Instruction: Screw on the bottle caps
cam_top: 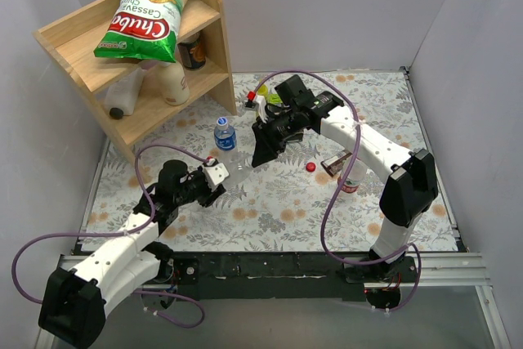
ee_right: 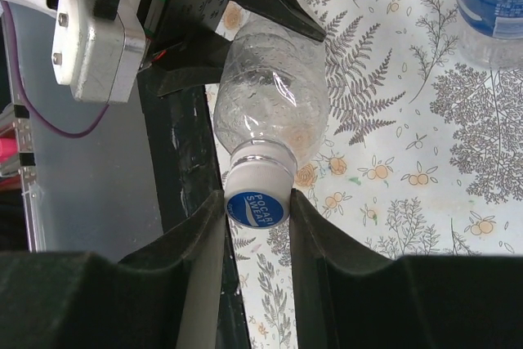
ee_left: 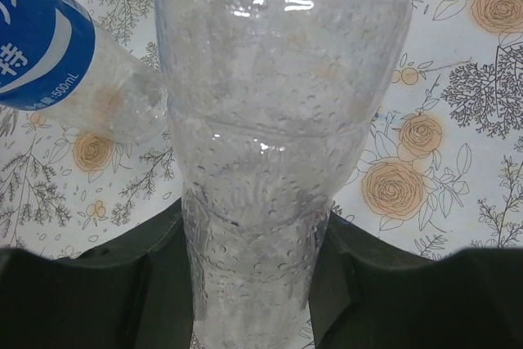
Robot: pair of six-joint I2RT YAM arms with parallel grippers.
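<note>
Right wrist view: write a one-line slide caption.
Right gripper pinches the blue-topped round plastic cap on the neck of the clear unlabelled plastic bottle.

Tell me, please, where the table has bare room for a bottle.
Bare cloth lies along the middle of the near edge and in the far right corner. The middle is crowded: the left gripper holds the clear bottle, the right gripper its blue cap, with the blue-labelled bottle, red cap and a standing bottle nearby.
</note>
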